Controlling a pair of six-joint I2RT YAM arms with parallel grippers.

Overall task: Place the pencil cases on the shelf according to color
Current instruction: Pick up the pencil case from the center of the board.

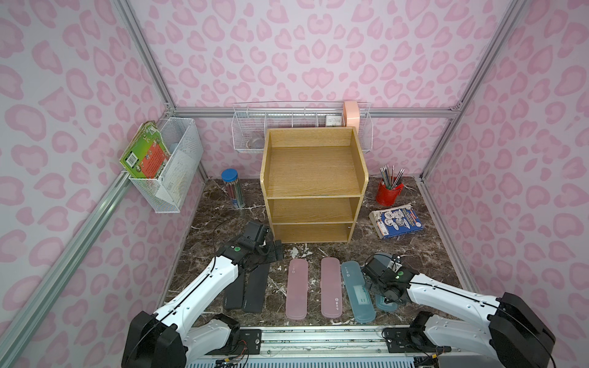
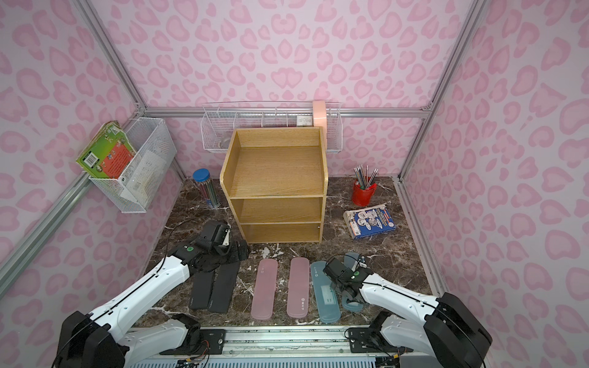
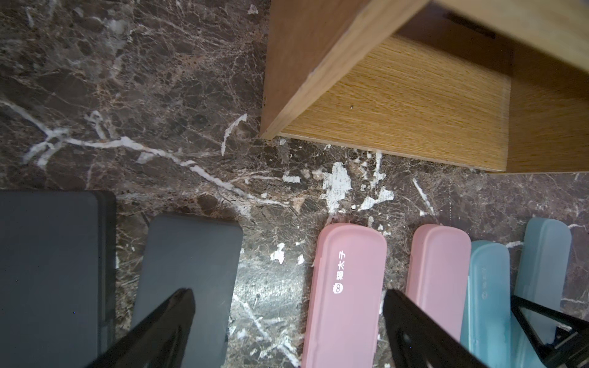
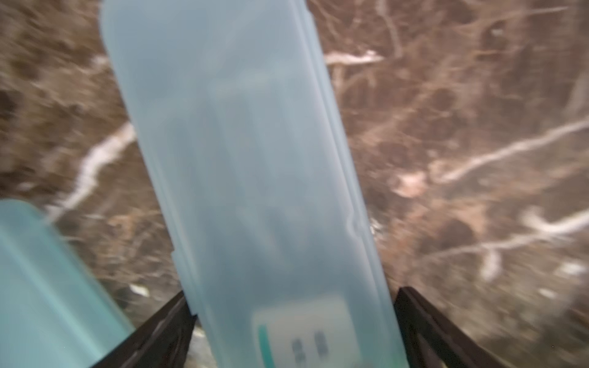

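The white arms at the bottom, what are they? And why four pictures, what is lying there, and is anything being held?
They are two robot arms, each ending in a two-fingered claw. Two pictures come from a camera pair looking down on everything; the other two come from cameras on the arms' wrists, looking past the claws. On the marble table lie six flat pencil cases: two black cases, two pink cases, two blue cases. Behind stands a wooden shelf, no case on it yet. The left claw is open, holding nothing. The right claw grips the outer blue case; that view is blurred, but the grip shows.
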